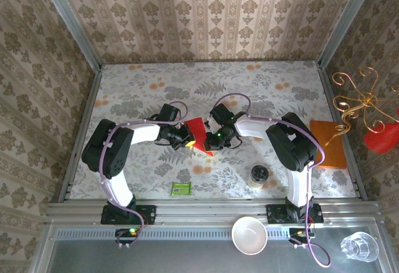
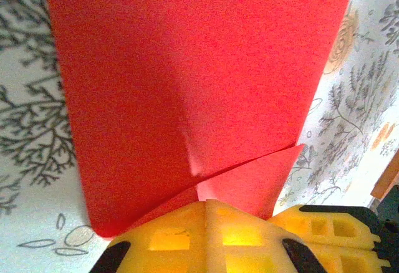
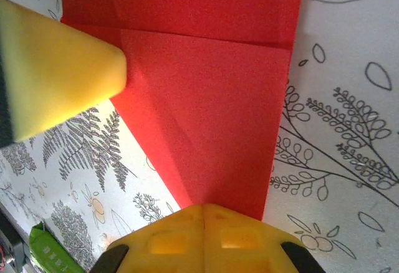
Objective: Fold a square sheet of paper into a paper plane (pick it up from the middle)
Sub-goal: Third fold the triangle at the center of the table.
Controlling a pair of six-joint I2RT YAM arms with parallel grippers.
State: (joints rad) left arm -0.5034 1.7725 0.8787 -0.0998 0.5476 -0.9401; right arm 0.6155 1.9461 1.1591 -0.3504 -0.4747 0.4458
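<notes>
**Top external.** Floral-patterned bench (image 1: 262, 98). The square sheet of paper (image 1: 198, 128), bright red and partly folded, lies at mid-bench between the two arms. Left pincer (image 1: 186, 139) is at its left edge, right pincer (image 1: 214, 142) at its near right edge. Orange pad (image 1: 327, 142) sits at the far right, well apart. Green packet (image 1: 181, 189) and a lidded jar (image 1: 259, 175) lie nearer the arm bases.

**Left wrist.** The sheet (image 2: 187, 80) spreads away from the yellow fingers (image 2: 243, 235). A creased flap runs in to their tips. Left pincer (image 2: 206, 203): fingers together, clamped on the sheet's edge.

**Right wrist.** The sheet (image 3: 212, 105) shows a straight cross crease and narrows to a point at the fingers. Right pincer (image 3: 202, 205): fingers together, clamped on that point. The left pincer's yellow finger (image 3: 56, 80) touches the sheet's left edge.
</notes>
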